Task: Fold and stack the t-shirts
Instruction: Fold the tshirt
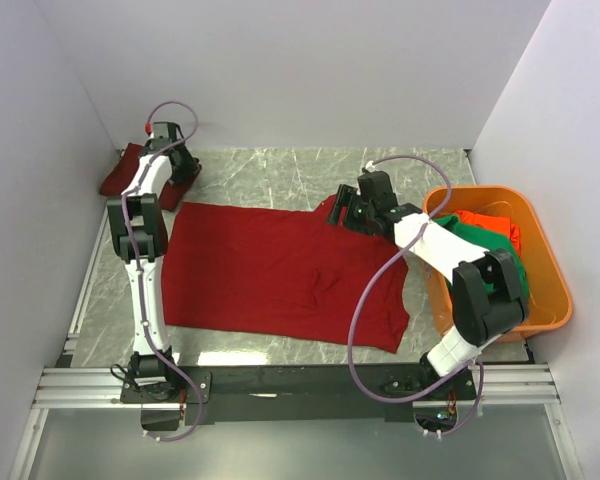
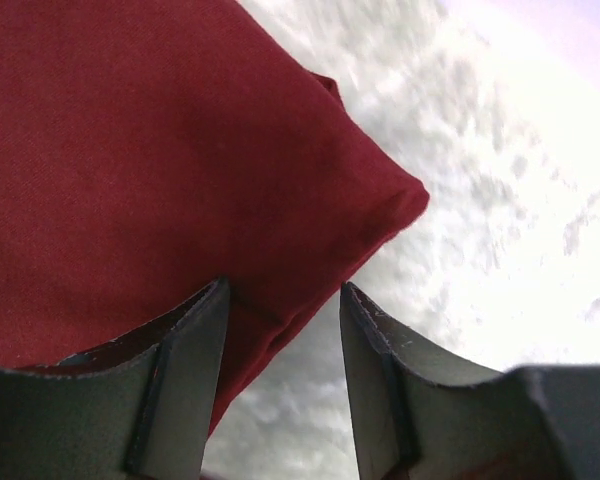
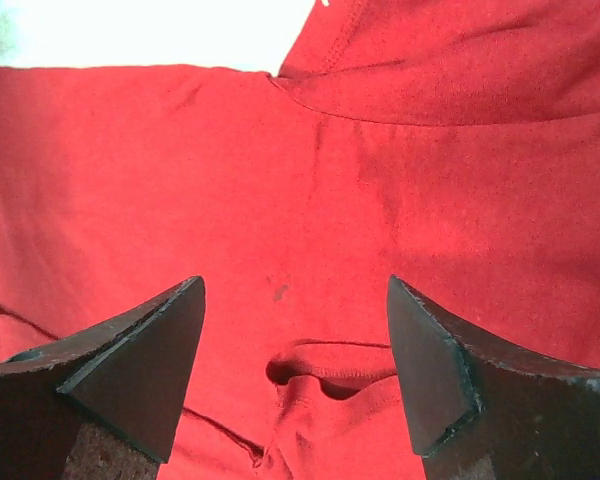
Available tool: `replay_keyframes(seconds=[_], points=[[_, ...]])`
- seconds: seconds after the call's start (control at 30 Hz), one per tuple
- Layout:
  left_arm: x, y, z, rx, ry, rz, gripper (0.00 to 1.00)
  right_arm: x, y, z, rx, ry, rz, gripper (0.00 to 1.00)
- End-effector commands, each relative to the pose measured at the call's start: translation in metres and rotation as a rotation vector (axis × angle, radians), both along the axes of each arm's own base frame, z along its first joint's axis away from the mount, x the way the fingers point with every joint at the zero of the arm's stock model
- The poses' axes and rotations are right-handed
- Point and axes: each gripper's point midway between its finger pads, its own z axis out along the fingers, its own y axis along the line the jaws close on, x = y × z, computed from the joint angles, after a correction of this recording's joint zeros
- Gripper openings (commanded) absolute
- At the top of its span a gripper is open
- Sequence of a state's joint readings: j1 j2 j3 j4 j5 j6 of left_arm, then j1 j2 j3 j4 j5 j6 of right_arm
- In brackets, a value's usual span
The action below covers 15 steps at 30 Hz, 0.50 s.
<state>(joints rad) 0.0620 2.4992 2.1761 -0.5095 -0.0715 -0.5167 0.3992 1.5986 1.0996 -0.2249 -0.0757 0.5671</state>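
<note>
A large crimson t-shirt point(image 1: 280, 270) lies spread flat on the marble table. My right gripper point(image 1: 342, 210) hovers over its far right edge, open and empty. In the right wrist view the open gripper point(image 3: 295, 290) frames a small raised fold of hem point(image 3: 330, 365) on the red cloth point(image 3: 180, 160). A folded crimson shirt point(image 1: 120, 172) lies in the far left corner. My left gripper point(image 1: 170, 158) is over it, open. In the left wrist view the gripper point(image 2: 285, 300) stands over a corner of that folded shirt point(image 2: 160, 150). A green shirt point(image 1: 492, 245) and an orange-red shirt point(image 1: 488, 222) lie in the tub.
A rigid orange plastic tub point(image 1: 552, 300) stands at the right edge of the table, beside the right arm. White walls close in the left, back and right sides. A metal rail point(image 1: 300, 385) with both arm bases runs along the near edge.
</note>
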Motion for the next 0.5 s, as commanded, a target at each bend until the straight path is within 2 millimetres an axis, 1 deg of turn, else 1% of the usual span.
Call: replay_keyframes(seconds=[0.0, 0.1, 0.27, 0.3, 0.33, 0.37, 0.43, 0.47], points=[[0.005, 0.016, -0.009, -0.012, 0.006, 0.014, 0.55, 0.016, 0.006, 0.014, 0.015, -0.049, 0.013, 0.79], [0.013, 0.015, -0.004, -0.042, -0.031, -0.004, 0.56, 0.018, 0.007, 0.012, 0.014, -0.048, 0.015, 0.79], [0.031, 0.005, 0.01, -0.115, -0.118, -0.05, 0.6, 0.023, 0.01, 0.006, 0.011, -0.038, 0.02, 0.8], [0.033, 0.004, 0.008, -0.138, -0.123, -0.047, 0.61, 0.023, 0.011, 0.004, 0.011, -0.035, 0.026, 0.8], [0.039, 0.003, 0.013, -0.155, -0.15, -0.049, 0.61, 0.023, 0.011, 0.002, 0.01, -0.032, 0.025, 0.79], [0.041, 0.004, 0.012, -0.187, -0.157, -0.037, 0.62, 0.024, 0.011, 0.002, 0.009, -0.031, 0.026, 0.79], [0.044, -0.002, 0.008, -0.237, -0.169, -0.048, 0.62, 0.024, 0.011, -0.001, 0.005, -0.027, 0.026, 0.79], [0.048, 0.0, 0.011, -0.257, -0.189, -0.037, 0.62, 0.024, 0.011, -0.002, 0.004, -0.027, 0.027, 0.79]])
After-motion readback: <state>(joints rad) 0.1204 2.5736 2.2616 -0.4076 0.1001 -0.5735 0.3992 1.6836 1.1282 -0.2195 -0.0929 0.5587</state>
